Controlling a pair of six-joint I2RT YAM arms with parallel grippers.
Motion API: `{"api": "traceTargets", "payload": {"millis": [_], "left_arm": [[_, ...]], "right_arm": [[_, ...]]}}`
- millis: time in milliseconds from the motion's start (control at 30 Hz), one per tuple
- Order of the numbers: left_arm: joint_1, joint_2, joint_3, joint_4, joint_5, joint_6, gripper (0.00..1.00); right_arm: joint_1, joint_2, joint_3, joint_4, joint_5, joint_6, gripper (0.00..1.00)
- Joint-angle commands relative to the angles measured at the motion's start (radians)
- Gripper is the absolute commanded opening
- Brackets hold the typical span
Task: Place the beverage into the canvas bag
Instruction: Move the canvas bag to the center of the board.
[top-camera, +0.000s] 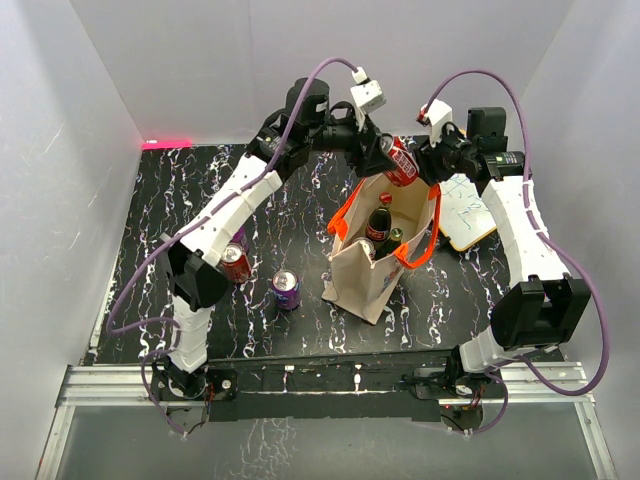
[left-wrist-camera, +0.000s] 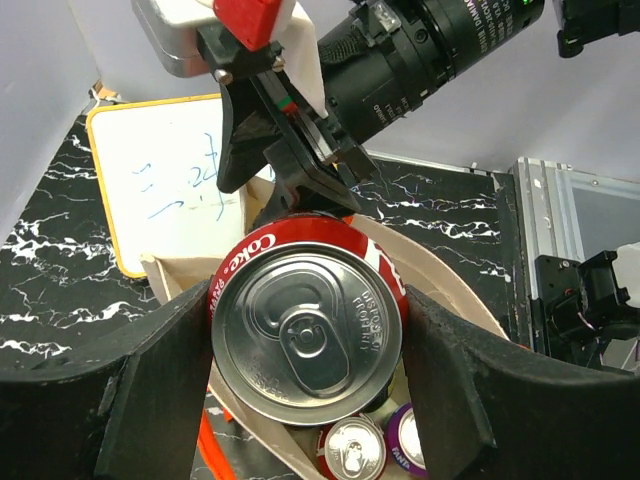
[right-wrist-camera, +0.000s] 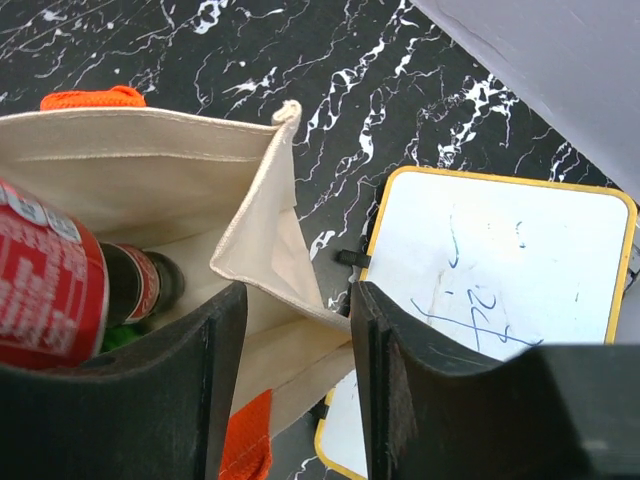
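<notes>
Left wrist view: the left tool (left-wrist-camera: 305, 385) is clamped on the Coke can (left-wrist-camera: 305, 330), one pad on each side of the body. The lid faces the camera and the tab lies flat and unbroken. The can hangs over the open mouth of the canvas bag (top-camera: 365, 280), at its far end, not yet down inside. Under it in the bag are a red-rimmed can (left-wrist-camera: 352, 450) and a purple-rimmed can (left-wrist-camera: 415, 445), side by side.

Top external view: the bag stands mid-worktop (top-camera: 300, 205) with a dark bottle (top-camera: 380, 222) upright inside. An orange handle (top-camera: 415, 255) flops over the right rim. A loose red can (top-camera: 235, 262) and a loose purple can (top-camera: 287, 290) stand near the left arm.

Right wrist view: the right tool (right-wrist-camera: 300, 300) is parted astride the bag's corner fold. Cloth lies between the fingers, but a gap shows on the whiteboard (right-wrist-camera: 500, 250) side, so no pinch is seen.

Handling (judged):
- **Can:** it is sealed, so probably full and heavy for its size. The wall is thin and will dent under a hard squeeze. The painted metal is smooth and may slip in a light grip. A hold across the mid-body, as here, suits it.
- **Bag:** the canvas is soft and the rim sags, so it will not keep its own mouth open. Take it at the rim or the corner seam.
- **Placing:** the bottle below looks like glass, so lower the can rather than drop it.
</notes>
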Motion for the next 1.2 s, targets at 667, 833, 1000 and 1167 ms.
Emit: {"api": "traceTargets", "payload": {"millis": [667, 833, 1000, 1167], "left_arm": [[-0.043, 0.149, 0.097, 0.095, -0.031, 0.064, 0.0], [-0.055, 0.201, 0.136, 0.062, -0.089, 0.1, 0.0], [-0.071, 0.247, 0.171, 0.034, -0.138, 0.141, 0.0], [-0.078, 0.282, 0.209, 0.01, -0.187, 0.165, 0.0]], "right_arm": [[-0.001, 0.01, 0.011, 0.131, 0.199, 0.194, 0.41], [-0.003, 0.012, 0.023, 0.138, 0.227, 0.22, 0.4], [-0.004, 0.009, 0.025, 0.136, 0.224, 0.239, 0.4], [-0.006, -0.01, -0.008, 0.137, 0.204, 0.251, 0.39]]}}
